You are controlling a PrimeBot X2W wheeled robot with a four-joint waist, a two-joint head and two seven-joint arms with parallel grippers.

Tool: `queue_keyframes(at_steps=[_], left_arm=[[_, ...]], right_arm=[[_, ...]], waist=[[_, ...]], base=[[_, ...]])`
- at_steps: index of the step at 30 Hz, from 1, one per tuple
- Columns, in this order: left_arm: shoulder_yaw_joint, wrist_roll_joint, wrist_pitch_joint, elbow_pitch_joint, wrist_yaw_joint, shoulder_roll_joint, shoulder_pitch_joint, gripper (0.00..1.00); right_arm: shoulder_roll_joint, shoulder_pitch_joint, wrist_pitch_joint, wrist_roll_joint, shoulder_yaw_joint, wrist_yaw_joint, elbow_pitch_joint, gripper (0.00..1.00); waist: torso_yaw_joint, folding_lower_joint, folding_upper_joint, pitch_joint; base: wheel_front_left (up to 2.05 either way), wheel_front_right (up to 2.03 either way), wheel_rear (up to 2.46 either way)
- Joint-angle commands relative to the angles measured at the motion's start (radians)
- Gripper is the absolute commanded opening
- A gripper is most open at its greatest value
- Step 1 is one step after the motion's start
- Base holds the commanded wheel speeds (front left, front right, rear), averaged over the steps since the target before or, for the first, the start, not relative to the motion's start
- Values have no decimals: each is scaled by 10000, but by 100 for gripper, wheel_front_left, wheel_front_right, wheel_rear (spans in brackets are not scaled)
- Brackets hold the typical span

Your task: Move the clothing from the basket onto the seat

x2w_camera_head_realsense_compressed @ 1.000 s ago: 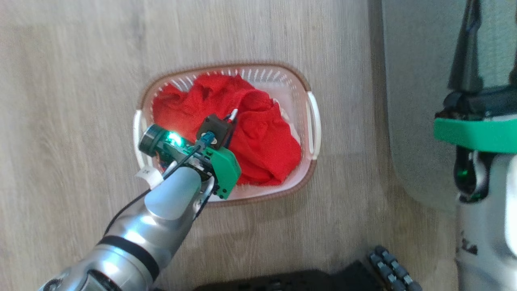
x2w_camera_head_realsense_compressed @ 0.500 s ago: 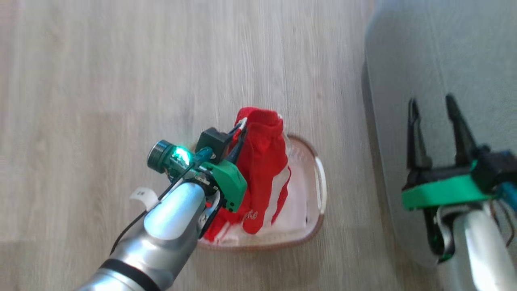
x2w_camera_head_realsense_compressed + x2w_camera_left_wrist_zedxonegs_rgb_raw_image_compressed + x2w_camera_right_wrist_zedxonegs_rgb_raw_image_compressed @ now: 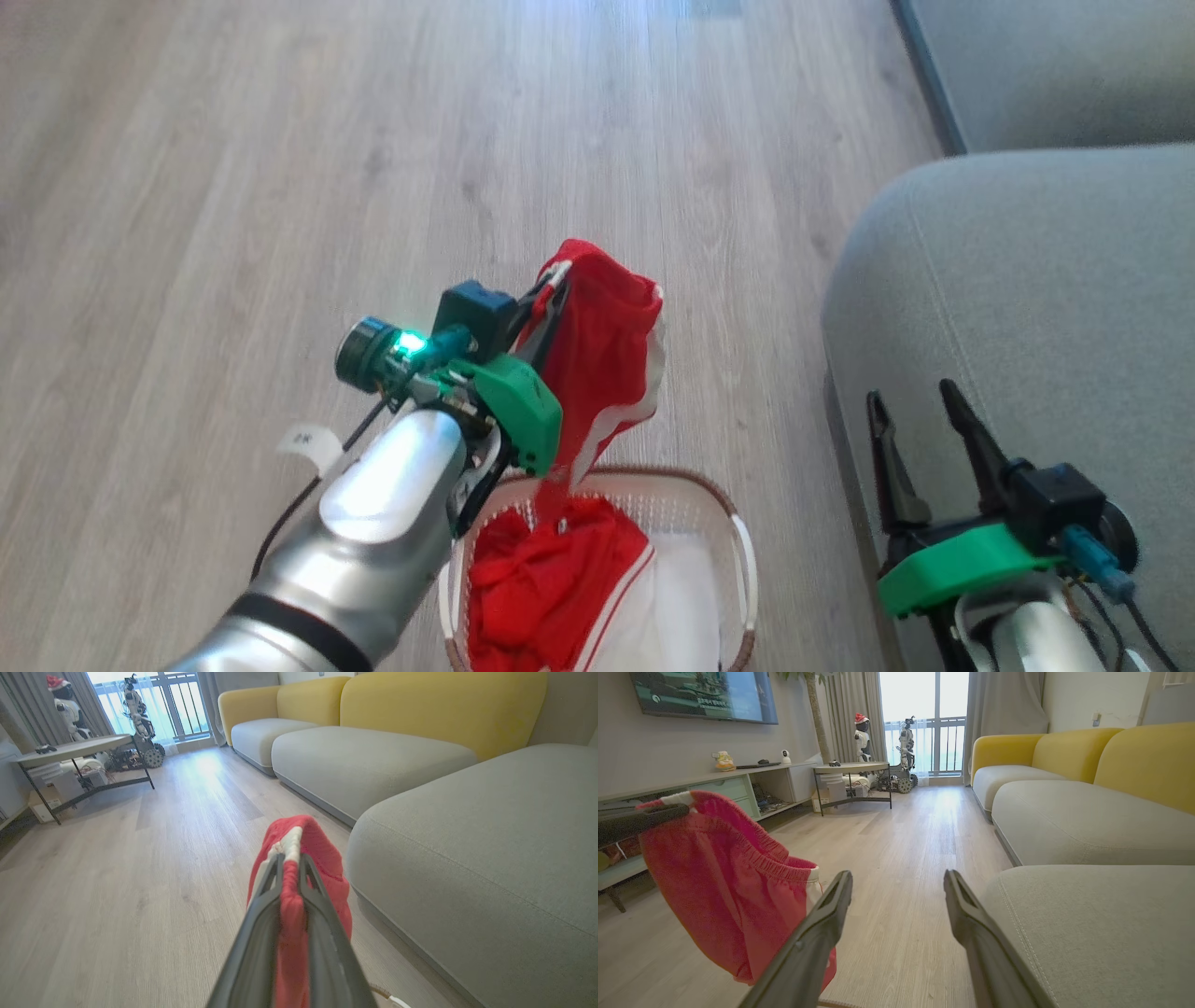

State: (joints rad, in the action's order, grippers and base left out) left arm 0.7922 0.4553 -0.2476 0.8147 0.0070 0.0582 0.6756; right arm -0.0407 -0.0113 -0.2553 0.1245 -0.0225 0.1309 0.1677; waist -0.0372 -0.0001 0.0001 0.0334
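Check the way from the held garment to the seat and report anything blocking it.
Nothing visible blocks it. The left gripper holds the garment above the basket; only bare floor separates it from the seat. The right gripper, open, hovers at the seat's near edge, likely beside the path.

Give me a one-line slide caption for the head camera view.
Left pincer holds a red garment above the basket, with more clothing inside; open right pincer hovers by the grey seat.

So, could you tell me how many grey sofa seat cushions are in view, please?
3: the seat beside the right gripper, a second cushion beyond it, and a third cushion farthest off. Others may be hidden.
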Motion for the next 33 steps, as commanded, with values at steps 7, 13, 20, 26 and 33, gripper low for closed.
queue_keyframes(at_steps=[7,13,20,26,33], left_arm=[[-245,252,269,-505,-195,25,1491,0],[-60,393,555,-907,-249,-33,1847,0],[161,585,871,-1487,-227,-64,2127,0],[380,802,1084,-1916,-19,-75,2265,0],[613,1102,1084,-2334,180,-78,2381,0]], right_arm=[[-95,-250,-65,160,-708,-2,-115,100],[-95,-314,-65,182,-913,-2,1,100],[-95,-354,-65,257,-1221,-2,71,100],[-95,-259,-65,396,-1841,-2,92,100],[-95,-850,-65,44,-2259,-2,887,100]], waist=[[66,1,-1,861],[88,1,-1,1069],[17,1,-1,1198],[-93,1,-1,1205],[-187,1,-1,1107]], base=[[0,0,0],[0,0,0],[0,0,0],[0,0,0],[0,0,0]])
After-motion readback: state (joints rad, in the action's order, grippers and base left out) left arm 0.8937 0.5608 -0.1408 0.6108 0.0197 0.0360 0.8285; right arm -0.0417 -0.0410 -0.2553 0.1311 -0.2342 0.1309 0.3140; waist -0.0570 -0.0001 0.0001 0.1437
